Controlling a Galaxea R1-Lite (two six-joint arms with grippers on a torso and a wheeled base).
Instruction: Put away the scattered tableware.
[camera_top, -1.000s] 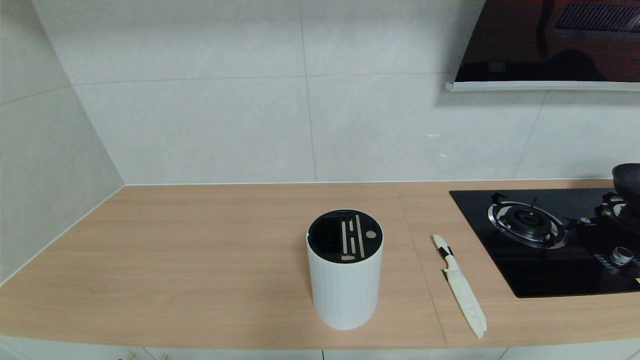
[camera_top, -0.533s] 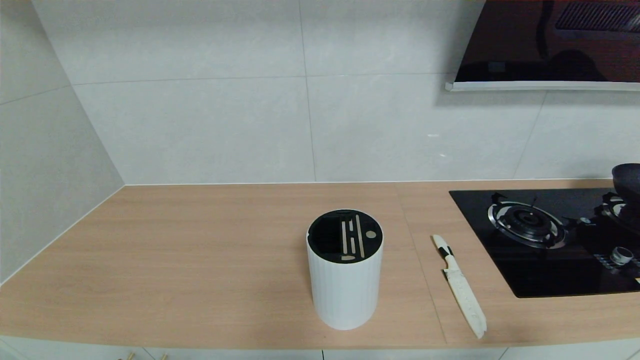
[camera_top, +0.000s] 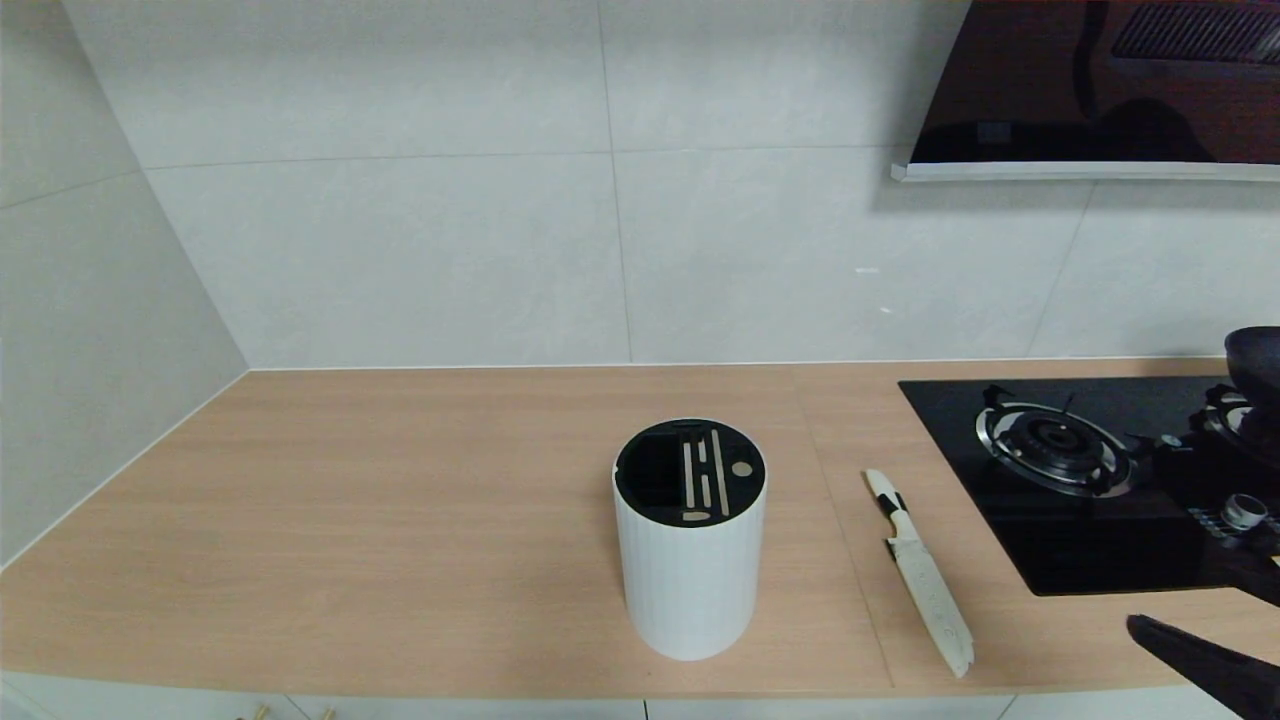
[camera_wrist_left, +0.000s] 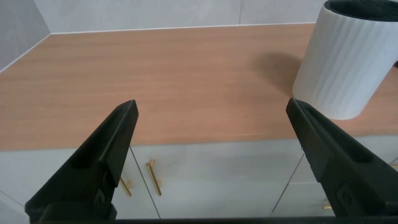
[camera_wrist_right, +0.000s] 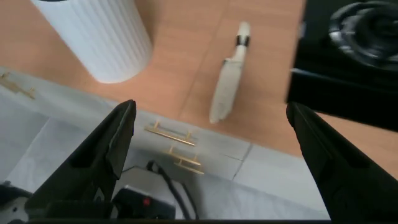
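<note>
A cream-bladed knife (camera_top: 920, 570) with a cream and black handle lies flat on the wooden counter (camera_top: 400, 500), to the right of a white ribbed knife holder (camera_top: 690, 545) with a black slotted top. In the right wrist view the knife (camera_wrist_right: 229, 78) and the holder (camera_wrist_right: 99, 37) lie beyond my right gripper (camera_wrist_right: 211, 143), which is open with nothing in it and out past the counter's front edge. Its dark fingers (camera_top: 1200, 655) show at the head view's lower right corner. My left gripper (camera_wrist_left: 211, 143) is open with nothing in it, in front of the counter and left of the holder (camera_wrist_left: 345, 59).
A black gas hob (camera_top: 1090, 480) with burners and knobs fills the counter's right end, and a dark pot (camera_top: 1255, 360) stands on it. A range hood (camera_top: 1100, 90) hangs above. Tiled walls close the back and left. White cabinet fronts with brass handles (camera_wrist_right: 171, 134) sit below the counter.
My right gripper's fingers have come into the head view at the lower right corner. The knife and the holder have not moved.
</note>
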